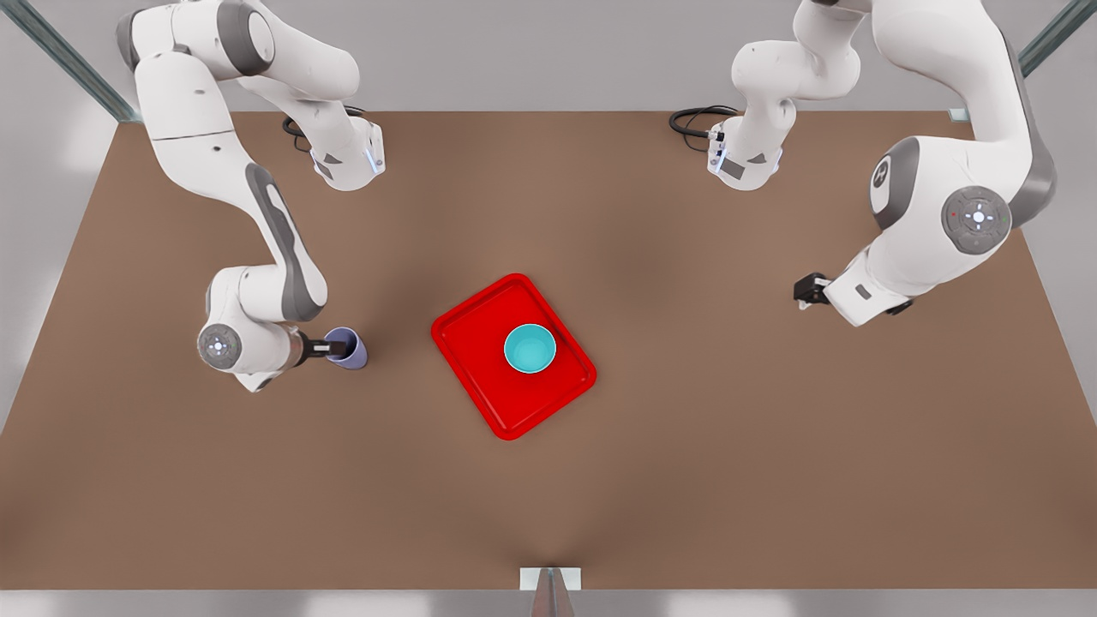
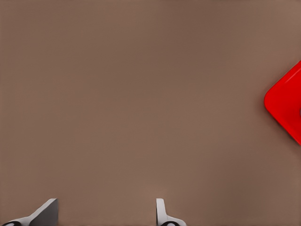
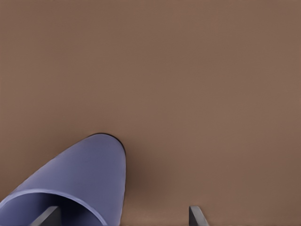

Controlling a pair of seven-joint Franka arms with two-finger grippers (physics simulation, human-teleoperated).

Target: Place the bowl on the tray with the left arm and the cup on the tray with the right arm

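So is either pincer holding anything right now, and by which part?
Nothing is gripped. The right pincer straddles the wall of the cup, fingers apart; the left pincer hangs open and empty.

Brown table (image 1: 686,480) w/ black cables (image 1: 694,120) at far edge, grey walls (image 1: 548,51) behind.

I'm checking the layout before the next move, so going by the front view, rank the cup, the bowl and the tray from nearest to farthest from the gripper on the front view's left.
From the right gripper, on the front view's left:
1. The cup: at the fingertips, one finger inside its rim.
2. The tray: mid-table, its near edge next.
3. The bowl: on the tray, farthest.
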